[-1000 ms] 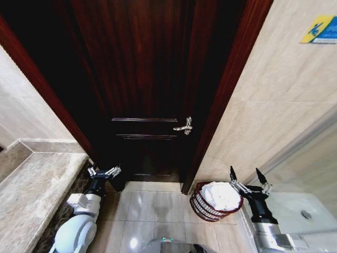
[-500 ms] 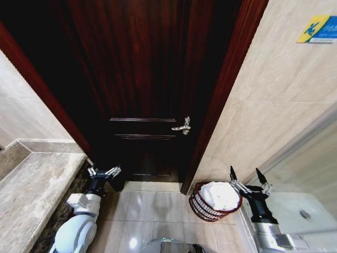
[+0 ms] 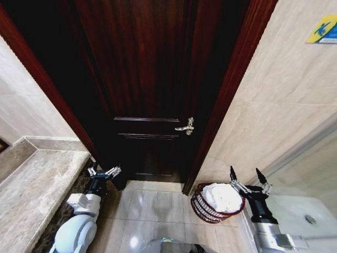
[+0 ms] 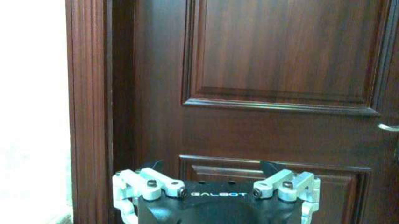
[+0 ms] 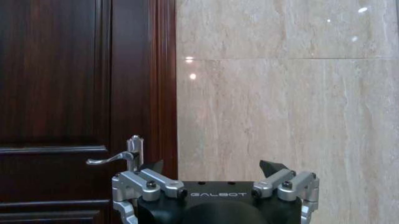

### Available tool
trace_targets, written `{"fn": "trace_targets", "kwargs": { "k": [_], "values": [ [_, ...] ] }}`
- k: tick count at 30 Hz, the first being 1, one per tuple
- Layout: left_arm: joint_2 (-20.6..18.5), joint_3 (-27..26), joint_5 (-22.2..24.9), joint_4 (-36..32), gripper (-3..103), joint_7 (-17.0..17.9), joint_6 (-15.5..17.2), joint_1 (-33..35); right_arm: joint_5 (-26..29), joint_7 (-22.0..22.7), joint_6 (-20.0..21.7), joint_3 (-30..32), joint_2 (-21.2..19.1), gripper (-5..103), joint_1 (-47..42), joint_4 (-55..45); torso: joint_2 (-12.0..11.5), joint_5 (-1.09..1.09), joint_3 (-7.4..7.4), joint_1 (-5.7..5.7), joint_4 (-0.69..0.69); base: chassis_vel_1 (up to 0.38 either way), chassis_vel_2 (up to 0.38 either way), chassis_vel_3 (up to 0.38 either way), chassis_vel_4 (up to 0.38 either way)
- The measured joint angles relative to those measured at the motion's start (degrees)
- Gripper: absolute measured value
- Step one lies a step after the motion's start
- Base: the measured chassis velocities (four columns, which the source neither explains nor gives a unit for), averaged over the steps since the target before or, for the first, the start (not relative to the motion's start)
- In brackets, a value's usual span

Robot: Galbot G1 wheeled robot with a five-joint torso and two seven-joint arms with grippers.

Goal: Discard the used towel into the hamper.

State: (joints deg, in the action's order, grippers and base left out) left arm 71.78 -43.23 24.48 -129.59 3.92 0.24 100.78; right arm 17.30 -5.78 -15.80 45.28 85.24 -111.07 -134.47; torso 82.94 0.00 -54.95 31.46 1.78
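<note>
The hamper, a round reddish-brown wicker basket, stands on the floor tiles at the foot of the door frame, on my right. A white towel lies bundled inside it, filling the top. My right gripper is held up just right of the hamper's rim, open and holding nothing. Over on the left, beside the counter, my left gripper is also open with nothing in it. The left wrist view has the left gripper facing the door panel. The right wrist view has the right gripper facing the door frame and the tiled wall.
A dark wooden door with a metal lever handle fills the way ahead. A marble counter runs along the left. Beige tiled wall and a white basin lie to the right. Glossy floor tiles lie between the arms.
The whole head view has shifted slightly, so the camera moved. Both arms, the hamper and the towel keep their places relative to each other.
</note>
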Motion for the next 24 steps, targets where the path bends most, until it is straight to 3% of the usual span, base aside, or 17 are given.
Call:
{"fn": "trace_targets", "kwargs": {
  "k": [14, 24],
  "values": [
    [0.0, 0.0, 0.0, 0.0, 100, 0.0, 0.0, 0.0, 0.0, 0.0, 0.0, 0.0, 0.0, 100, 0.0, 0.0, 0.0, 0.00, -0.01, 0.02, 0.00, 0.005, -0.004, -0.008, 0.004],
    [0.0, 0.0, 0.0, 0.0, 100, 0.0, 0.0, 0.0, 0.0, 0.0, 0.0, 0.0, 0.0, 100, 0.0, 0.0, 0.0, 0.01, 0.01, -0.02, 0.01, 0.142, -0.134, -0.132, 0.143]
  ]
}}
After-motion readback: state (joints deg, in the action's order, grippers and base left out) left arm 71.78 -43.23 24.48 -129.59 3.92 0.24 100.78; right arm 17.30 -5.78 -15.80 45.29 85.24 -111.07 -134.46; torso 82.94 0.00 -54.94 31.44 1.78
